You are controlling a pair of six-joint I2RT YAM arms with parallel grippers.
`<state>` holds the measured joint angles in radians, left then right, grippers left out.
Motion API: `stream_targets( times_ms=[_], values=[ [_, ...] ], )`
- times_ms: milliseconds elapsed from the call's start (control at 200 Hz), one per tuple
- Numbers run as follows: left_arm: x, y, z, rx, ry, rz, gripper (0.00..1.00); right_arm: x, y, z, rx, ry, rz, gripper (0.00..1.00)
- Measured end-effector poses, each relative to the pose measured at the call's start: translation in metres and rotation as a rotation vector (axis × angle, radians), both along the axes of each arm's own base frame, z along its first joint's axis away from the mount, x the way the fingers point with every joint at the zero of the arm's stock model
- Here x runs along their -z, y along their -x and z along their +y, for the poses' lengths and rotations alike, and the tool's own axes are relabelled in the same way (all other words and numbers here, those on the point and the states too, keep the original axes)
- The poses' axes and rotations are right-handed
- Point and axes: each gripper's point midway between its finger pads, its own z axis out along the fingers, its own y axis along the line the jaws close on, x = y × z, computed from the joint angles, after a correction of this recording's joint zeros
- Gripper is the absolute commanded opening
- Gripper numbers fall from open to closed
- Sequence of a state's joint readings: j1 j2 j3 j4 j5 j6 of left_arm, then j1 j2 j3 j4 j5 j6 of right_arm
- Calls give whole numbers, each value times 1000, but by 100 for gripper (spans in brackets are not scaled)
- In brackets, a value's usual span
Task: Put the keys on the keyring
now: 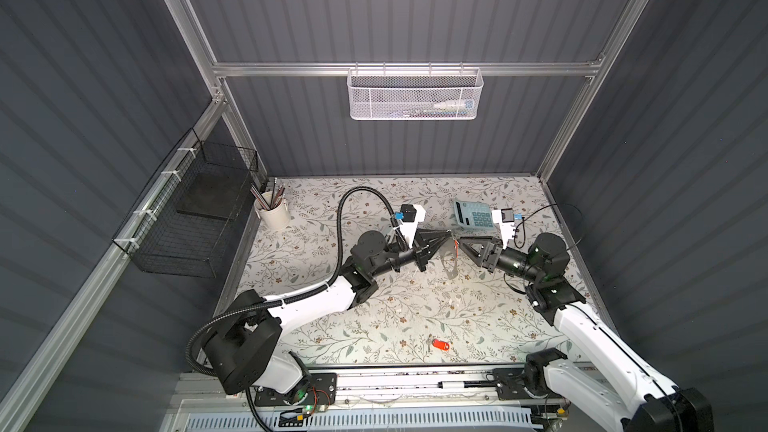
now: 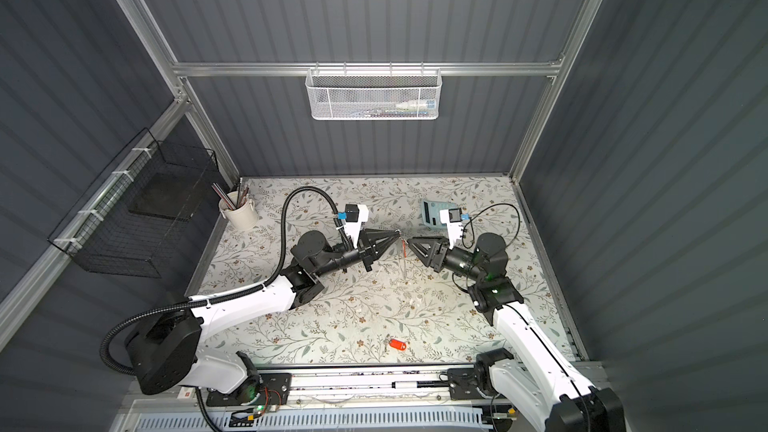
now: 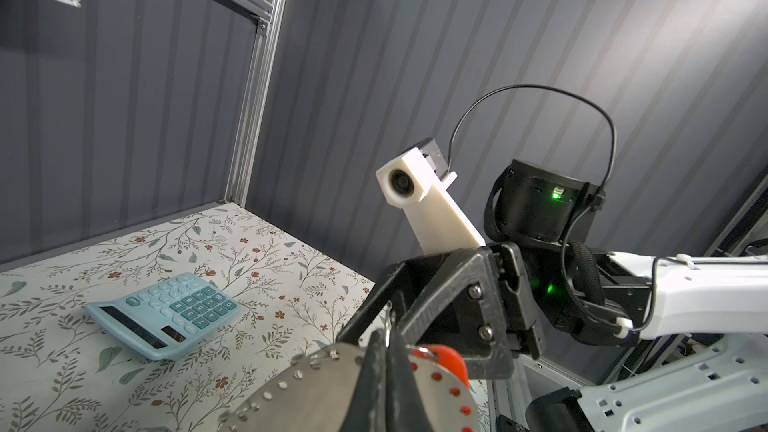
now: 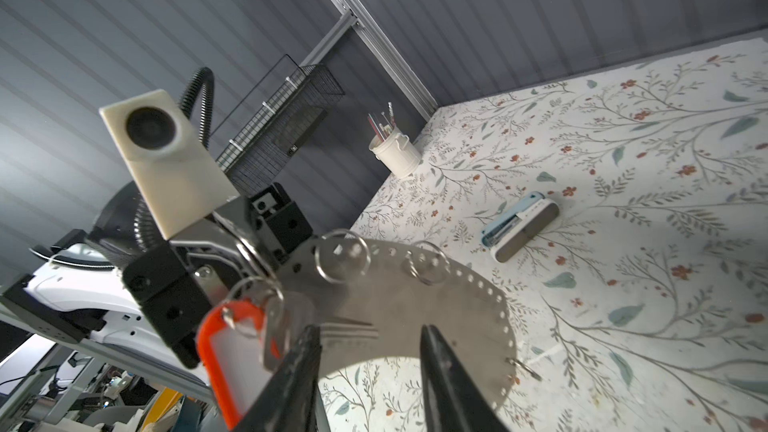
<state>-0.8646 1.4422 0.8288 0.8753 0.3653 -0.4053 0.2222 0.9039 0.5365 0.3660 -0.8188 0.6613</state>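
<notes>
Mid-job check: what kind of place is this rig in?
Probably a lab test cell dressed as an office desk: an aluminium frame with gray panel walls encloses it, and a calculator and pen cup sit on the floral tabletop.

Left hand (image 1: 450,234) clamped, right hand (image 1: 461,242) parted

Enclosure: dark ribbed panels, aluminium framing (image 1: 179,6).
Grey ribbed walls (image 1: 415,6) enclosed a floral-patterned tabletop (image 1: 415,317); a white mesh basket (image 1: 415,97) hung on the far rail (image 1: 291,69), a black wire basket (image 1: 183,218) on the left wall.
</notes>
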Motion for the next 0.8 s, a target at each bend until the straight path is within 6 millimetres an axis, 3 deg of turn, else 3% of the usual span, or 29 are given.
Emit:
stream_targets(
  times_ms=[255,430,800],
  values=[
    [-6,9,12,-5,10,-6,0,-4,1,-19,99,32,-25,61],
    [6,18,20,2,-8,7,0,-9,5,-27,141,16,-76,63],
    [31,29,24,46,-30,65,0,-29,13,5,-44,-103,-134,58]
  ],
)
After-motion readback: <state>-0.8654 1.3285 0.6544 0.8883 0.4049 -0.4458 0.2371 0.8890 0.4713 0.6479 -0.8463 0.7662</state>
